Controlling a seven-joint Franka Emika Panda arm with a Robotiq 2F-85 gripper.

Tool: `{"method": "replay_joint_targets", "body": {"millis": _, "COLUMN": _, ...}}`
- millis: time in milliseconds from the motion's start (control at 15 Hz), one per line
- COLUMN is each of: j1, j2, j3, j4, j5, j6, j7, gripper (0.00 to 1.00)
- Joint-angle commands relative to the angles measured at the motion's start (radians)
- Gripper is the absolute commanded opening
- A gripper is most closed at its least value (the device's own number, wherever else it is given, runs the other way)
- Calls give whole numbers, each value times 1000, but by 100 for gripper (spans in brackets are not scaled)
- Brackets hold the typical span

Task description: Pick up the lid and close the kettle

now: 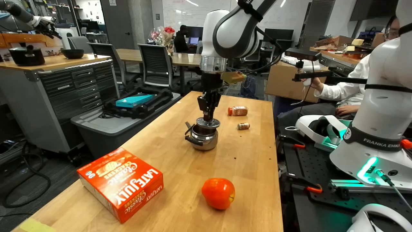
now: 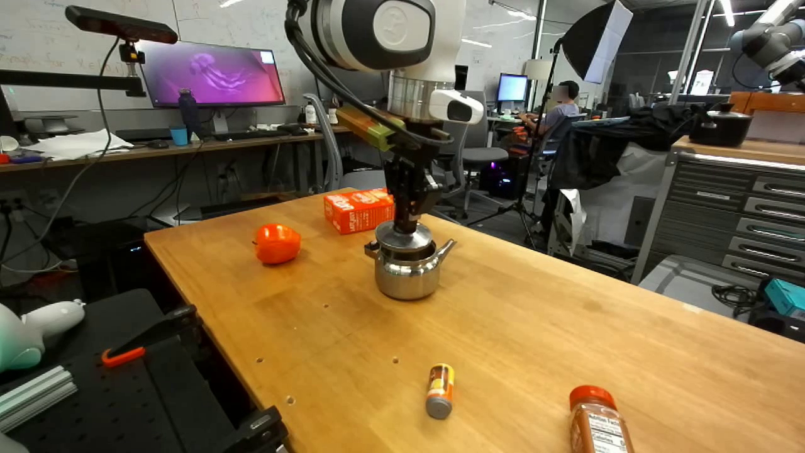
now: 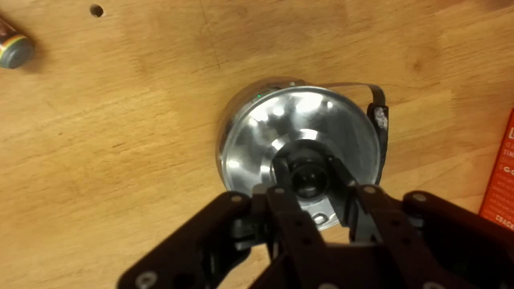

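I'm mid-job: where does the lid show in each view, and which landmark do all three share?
In an exterior view: lid at centre, red cracker box to its lower left.
In an exterior view: lid near centre, red cracker box up and left of it.
In the wrist view: lid slightly right of centre, red cracker box at the right edge.
Shared landmark: the red cracker box.

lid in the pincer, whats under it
The kettle is directly below the lid; in an exterior view, part of its mouth shows. Its floor and any contents are hidden by the lid and walls.
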Motion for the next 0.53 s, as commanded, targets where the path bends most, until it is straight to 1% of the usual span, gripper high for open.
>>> {"method": "replay_joint_targets", "body": {"millis": 0, "j1": 7, "j2": 7, "j3": 0, "j4": 28, "j5": 16, "j6": 6, "j7": 11, "gripper": 8}}
{"method": "replay_joint_targets", "body": {"millis": 467, "j1": 12, "j2": 49, "j3": -2, "j4": 50, "j5": 2, "j6": 15, "j7": 25, "gripper": 8}}
